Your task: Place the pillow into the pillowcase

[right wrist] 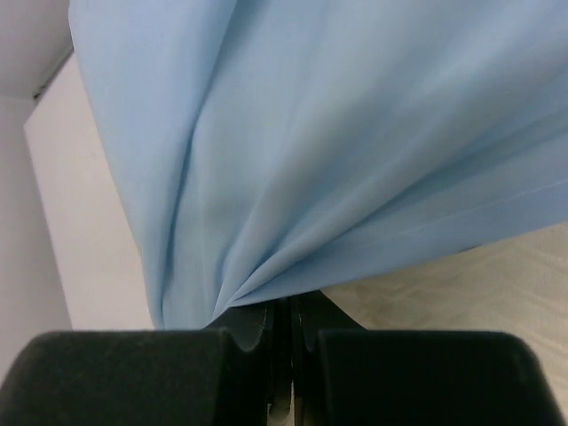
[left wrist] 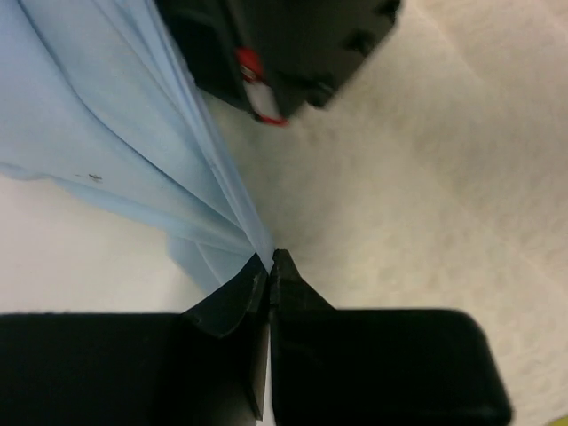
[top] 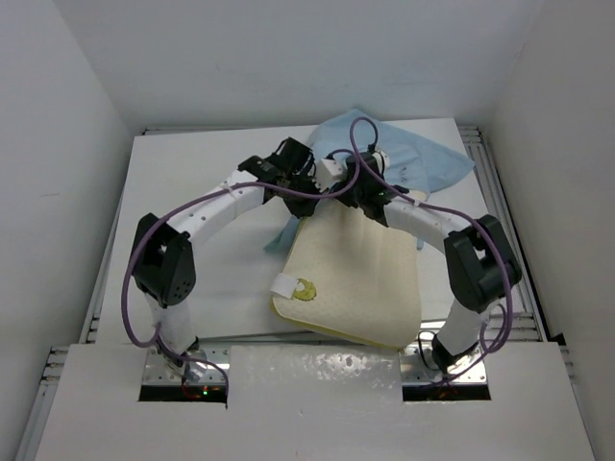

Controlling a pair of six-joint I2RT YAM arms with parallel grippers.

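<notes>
Beyond the pillow point(top: 356, 279), bunched pillowcase point(top: 423, 158).

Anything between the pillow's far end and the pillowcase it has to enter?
No separate object shows. The floppy light blue fabric pillowcase lies bunched at the far end of the cream foam pillow, pinched by the left gripper and right gripper; its mouth is hidden.

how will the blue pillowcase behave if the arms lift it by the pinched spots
Probably very floppy: the pillowcase fans into soft pleats from where the right gripper pinches it, and likewise at the left gripper. Likely light, since the folds look thin. It may sag shut against the pillow rather than hold open.
</notes>
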